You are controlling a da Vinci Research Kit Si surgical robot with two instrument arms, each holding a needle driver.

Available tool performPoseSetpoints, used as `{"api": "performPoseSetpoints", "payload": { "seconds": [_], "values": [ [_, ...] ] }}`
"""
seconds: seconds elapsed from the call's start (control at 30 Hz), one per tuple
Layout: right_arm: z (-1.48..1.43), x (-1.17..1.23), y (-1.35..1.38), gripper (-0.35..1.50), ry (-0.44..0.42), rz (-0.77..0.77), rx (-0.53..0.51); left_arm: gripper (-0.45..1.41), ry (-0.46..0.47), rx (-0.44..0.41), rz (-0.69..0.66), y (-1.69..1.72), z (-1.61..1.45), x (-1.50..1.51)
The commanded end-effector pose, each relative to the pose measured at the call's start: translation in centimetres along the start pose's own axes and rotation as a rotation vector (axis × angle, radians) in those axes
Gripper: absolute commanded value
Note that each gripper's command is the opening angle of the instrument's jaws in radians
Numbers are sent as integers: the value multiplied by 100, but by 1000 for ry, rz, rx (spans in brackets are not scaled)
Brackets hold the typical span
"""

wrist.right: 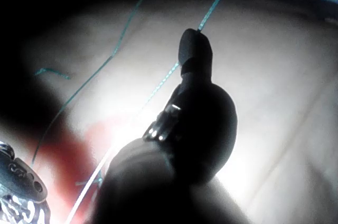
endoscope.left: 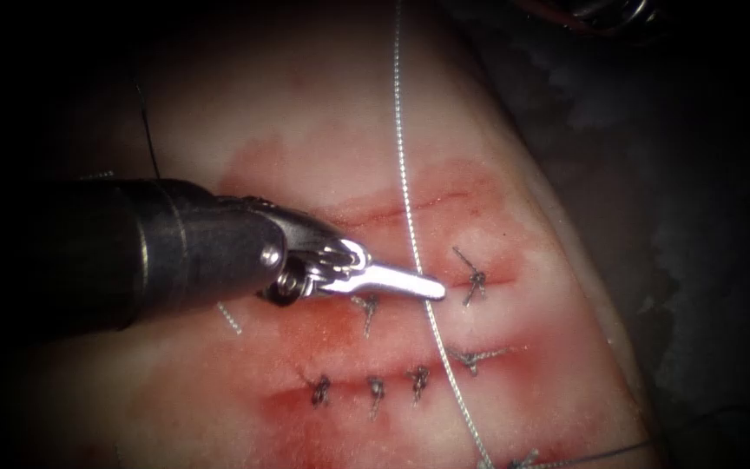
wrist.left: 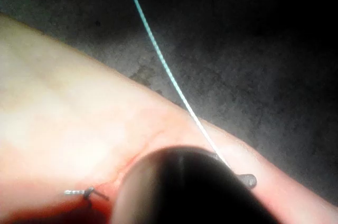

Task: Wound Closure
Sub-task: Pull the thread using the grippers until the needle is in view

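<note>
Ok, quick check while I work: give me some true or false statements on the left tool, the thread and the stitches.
1. The left tool's jaws are shut on the thread. True.
2. The left tool enters from the endoscope view's right. False: it enters from the left.
3. Several knotted stitches sit on the tissue. True.
4. The thread lies coiled in a heap on the tissue. False: it runs in one long line from the top edge to the bottom edge, crossing the jaws.
5. Red fluid stains the tissue around the stitches. True.
</note>
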Motion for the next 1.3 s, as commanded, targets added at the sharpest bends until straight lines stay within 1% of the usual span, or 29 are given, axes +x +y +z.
{"api": "performPoseSetpoints", "payload": {
  "seconds": [0.03, 0.07, 0.13, 0.23, 0.27, 0.33, 0.37, 0.4, 0.43, 0.5, 0.6, 0.67, 0.7, 0.73, 0.77, 0.83, 0.87, 0.9, 0.93, 0.97, 1.07, 1.17, 1.23, 1.3],
  "values": [
    [7, 5, 2, -35, -1, 1, -4, -35, -6, 3, 5, 4, 10, -8],
    [7, 5, 2, -35, 0, 1, -4, -45, -5, 4, 6, 5, 10, -7],
    [6, 5, 3, -35, -2, 1, -6, -45, 0, 2, -10, 6, 10, -6],
    [5, 5, 4, -33, -2, 1, -6, -45, 7, -24, -36, 6, 9, -8],
    [5, 6, 5, -25, -2, -10, -6, -45, 8, -30, -36, 6, 7, -9],
    [3, 7, 6, 56, -2, -40, -7, -45, -15, -38, -40, 4, 0, -16],
    [1, 9, 7, 91, -1, -46, -9, -45, -30, -42, -43, 2, -6, -22],
    [-1, 12, 8, 110, -1, -54, -12, -45, -50, -49, -54, 0, -14, -30],
    [-5, 19, 9, 125, 0, -57, -16, -45, -75, -58, -36, -2, -25, -39],
    [-13, 33, 11, 135, 4, -69, -28, -45, -162, -99, 31, -2, -62, -67],
    [-33, 67, 14, 135, 14, -75, -58, -45, -266, -162, 93, 4, -115, -97],
    [-46, 90, 16, 135, 34, -41, -79, -45, -343, -224, 151, 9, -163, -124],
    [-53, 101, 18, 133, 63, -32, -93, -45, -376, -258, 190, 11, -185, -136],
    [-62, 115, 19, 133, 119, -9, -105, -45, -406, -288, 210, 11, -208, -147],
    [-68, 125, 20, 130, 170, 5, -112, -45, -455, -306, 216, 11, -239, -161],
    [-85, 148, 19, 125, 286, 25, -121, -45, -539, -326, 221, 9, -282, -176],
    [-92, 159, 18, 125, 331, 29, -122, -45, -593, -333, 212, 8, -307, -182],
    [-100, 170, 16, 123, 375, 14, -127, -45, -626, -334, 209, 8, -324, -186],
    [-110, 183, 14, 121, 429, -7, -130, -45, -652, -339, 208, 7, -339, -189],
    [-116, 192, 12, 118, 466, -23, -131, -45, -681, -345, 210, 5, -354, -193],
    [-128, 212, 5, 113, 553, -64, -142, -45, -748, -335, 230, -2, -381, -201],
    [-138, 217, -3, 105, 613, -86, -190, -45, -832, -329, 317, -13, -398, -208],
    [-147, 218, -8, 98, 646, -97, -214, -45, -909, -351, 389, -23, -411, -211],
    [-158, 219, -15, 96, 688, -120, -225, -45, -966, -372, 412, -34, -424, -213]
  ]
}}
